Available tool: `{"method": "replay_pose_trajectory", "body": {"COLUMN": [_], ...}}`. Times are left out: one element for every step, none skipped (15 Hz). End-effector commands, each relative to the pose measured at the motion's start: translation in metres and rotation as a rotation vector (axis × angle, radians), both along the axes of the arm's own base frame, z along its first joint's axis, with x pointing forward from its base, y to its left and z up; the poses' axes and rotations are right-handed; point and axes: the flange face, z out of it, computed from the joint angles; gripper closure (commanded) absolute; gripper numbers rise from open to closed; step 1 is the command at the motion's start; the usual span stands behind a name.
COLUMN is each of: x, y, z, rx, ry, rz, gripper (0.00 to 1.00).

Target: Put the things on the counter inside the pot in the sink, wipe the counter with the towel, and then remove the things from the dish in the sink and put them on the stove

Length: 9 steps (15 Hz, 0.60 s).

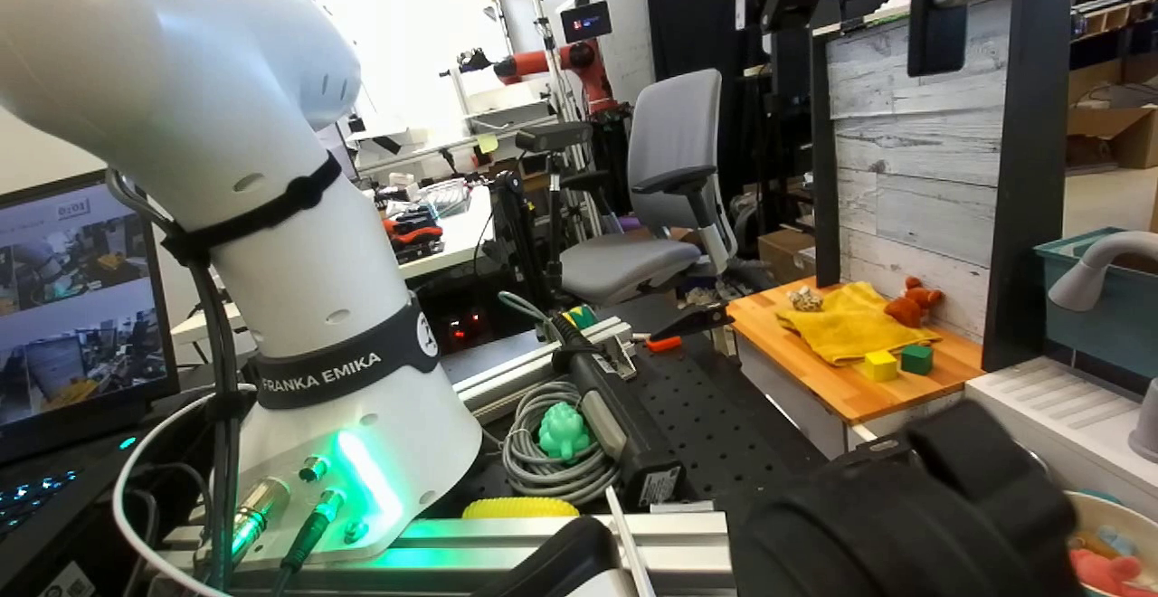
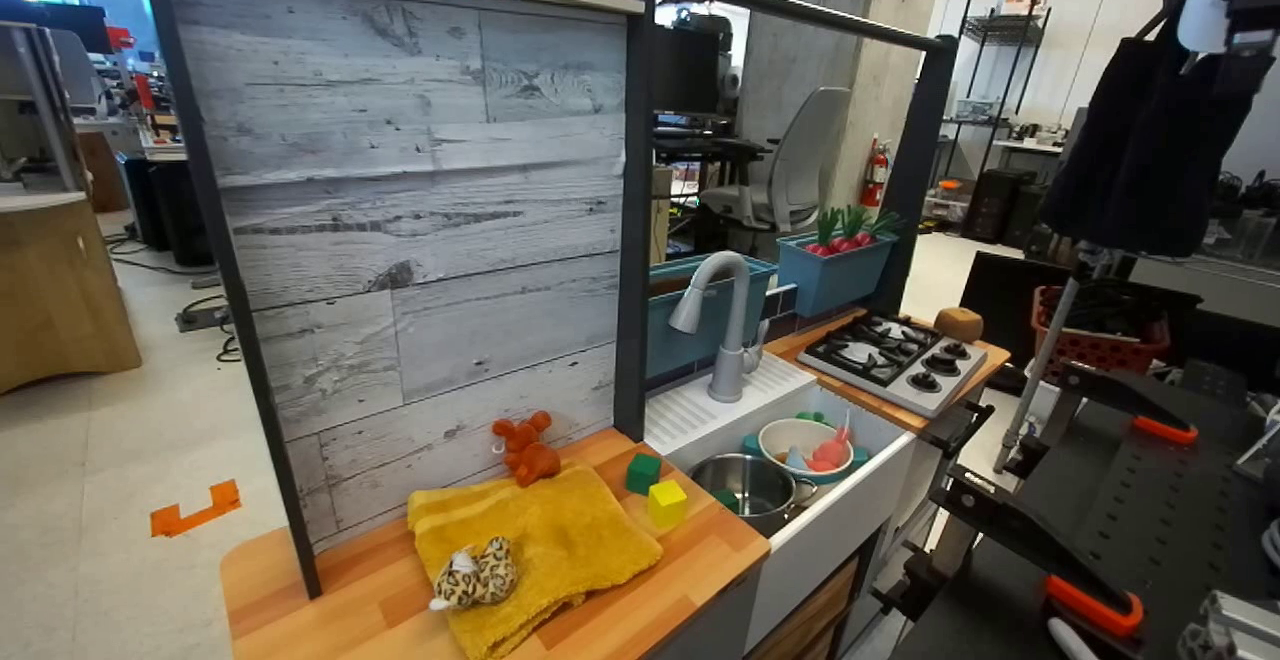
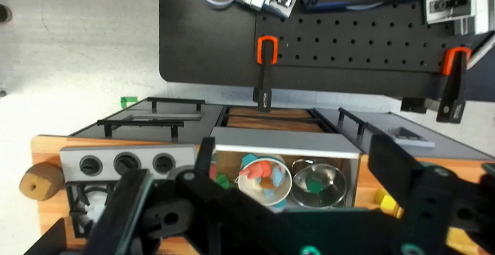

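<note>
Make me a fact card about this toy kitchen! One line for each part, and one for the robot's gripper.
Counter: leopard-spotted toy on the yellow towel, orange toy at its edge, green block and yellow block nearby
Sink: metal pot with a green piece inside, white bowl with a pink toy and a blue piece
Faucet: grey, behind the sink
Stove: beside the sink, three black knobs
Gripper: open, holding nothing
Job: counter toys not yet in the pot

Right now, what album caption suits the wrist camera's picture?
From above: a bowl of toys and a metal pot holding a green piece share the sink, beside the stove.
</note>
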Motion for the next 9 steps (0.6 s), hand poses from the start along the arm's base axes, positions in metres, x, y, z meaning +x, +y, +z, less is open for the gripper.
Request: {"method": "replay_pose_trajectory", "body": {"x": [0.043,0.057,0.072,0.084,0.096,0.104,0.077,0.086,0.093], "y": [0.063,0.086,0.111,0.135,0.157,0.169,0.151,0.167,0.173], "z": [-0.004,-0.005,-0.007,-0.010,-0.014,-0.016,-0.011,-0.014,-0.018], "rx": [-0.045,-0.056,-0.065,-0.066,-0.060,-0.059,-0.076,-0.074,-0.072], "ry": [-0.164,-0.194,-0.217,-0.222,-0.215,-0.186,-0.210,-0.205,-0.198], "rz": [-0.022,-0.004,0.013,0.025,0.039,0.064,0.056,0.071,0.079], "gripper": [0.00,0.00,0.00,0.00,0.00,0.00,0.00,0.00,0.00]}}
